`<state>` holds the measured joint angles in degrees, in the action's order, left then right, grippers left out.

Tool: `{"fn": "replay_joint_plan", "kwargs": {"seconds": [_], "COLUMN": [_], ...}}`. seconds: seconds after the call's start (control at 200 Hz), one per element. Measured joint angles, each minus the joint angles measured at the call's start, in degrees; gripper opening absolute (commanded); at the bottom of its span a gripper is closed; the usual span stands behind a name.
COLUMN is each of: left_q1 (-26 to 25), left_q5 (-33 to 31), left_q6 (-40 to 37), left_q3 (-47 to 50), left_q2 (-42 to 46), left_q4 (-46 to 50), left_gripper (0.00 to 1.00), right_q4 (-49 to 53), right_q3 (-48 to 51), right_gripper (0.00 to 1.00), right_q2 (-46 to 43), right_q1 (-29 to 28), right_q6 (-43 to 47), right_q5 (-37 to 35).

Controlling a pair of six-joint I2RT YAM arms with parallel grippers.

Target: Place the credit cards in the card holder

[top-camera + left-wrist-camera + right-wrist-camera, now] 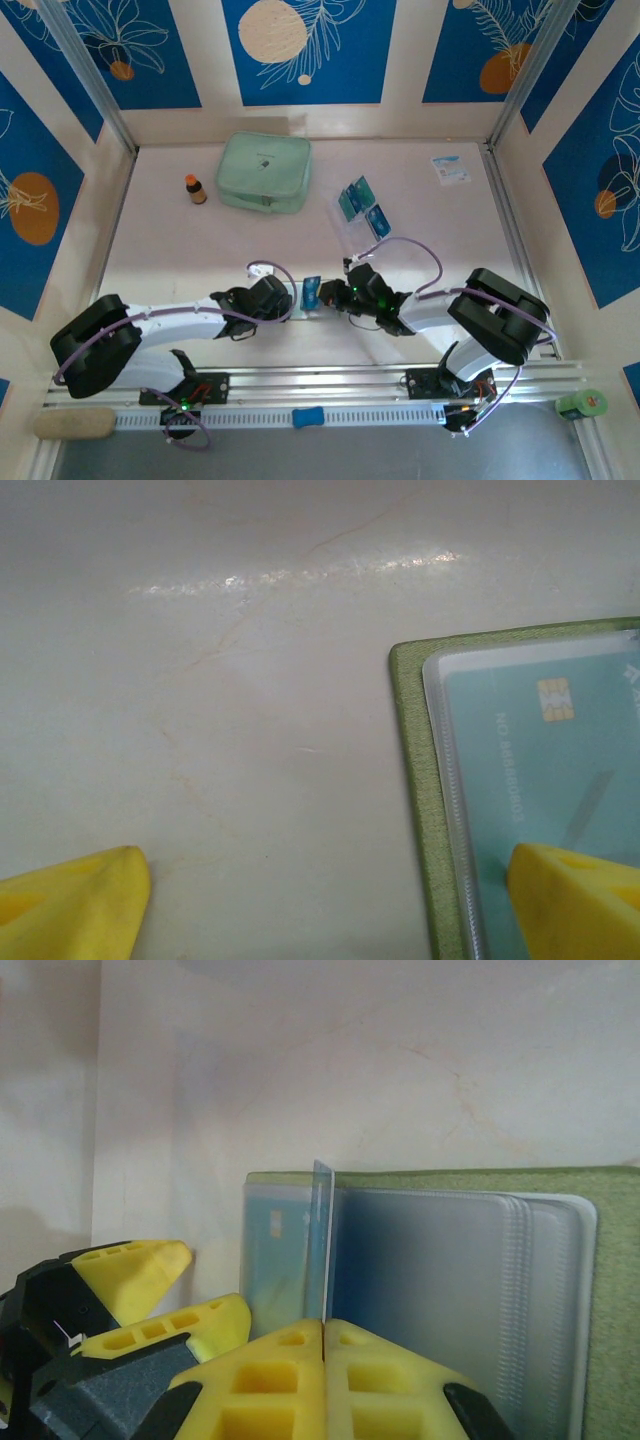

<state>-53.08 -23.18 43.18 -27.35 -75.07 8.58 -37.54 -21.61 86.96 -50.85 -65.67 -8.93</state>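
Note:
The olive-green card holder (312, 293) lies open near the front edge, between my two grippers. My left gripper (330, 910) is open. One yellow fingertip (580, 900) rests on the card holder (425, 810), over a clear sleeve with a teal credit card (540, 770) inside; the other fingertip (75, 900) is over bare table. My right gripper (325, 1325) is shut on a blue credit card (323, 1250), held edge-on and upright over the holder's clear sleeves (450, 1280). More credit cards (360, 205) lie in a loose pile farther back.
A pale mint zip pouch (264, 172) and a small brown bottle (195, 189) stand at the back left. A white-and-blue paper packet (450, 168) lies at the back right. Metal frame rails (515, 230) border the table.

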Motion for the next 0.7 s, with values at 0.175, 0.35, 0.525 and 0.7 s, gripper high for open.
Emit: {"fn": "replay_joint_plan", "kwargs": {"seconds": [0.175,0.35,0.525,0.7], "left_q1": [0.0,0.0,0.0,0.0], "left_q5": [0.0,0.0,0.0,0.0], "left_q6": [0.0,0.0,0.0,0.0], "left_q3": [0.0,0.0,0.0,0.2], "left_q2": [0.0,0.0,0.0,0.0], "left_q4": [0.0,0.0,0.0,-0.4], "left_gripper": [0.92,0.92,0.92,0.92], "right_q4": [-0.9,-1.0,-1.2,-1.5], "right_q3": [0.6,0.9,1.1,1.7], "right_gripper": [0.00,0.00,0.00,0.00], "right_q2": [0.0,0.0,0.0,0.0], "right_q1": [-0.3,-0.6,-1.1,-1.6], "right_q6": [-0.4,-0.7,-0.8,-0.9], "right_q5": [-0.2,-0.2,-0.4,-0.9]}}
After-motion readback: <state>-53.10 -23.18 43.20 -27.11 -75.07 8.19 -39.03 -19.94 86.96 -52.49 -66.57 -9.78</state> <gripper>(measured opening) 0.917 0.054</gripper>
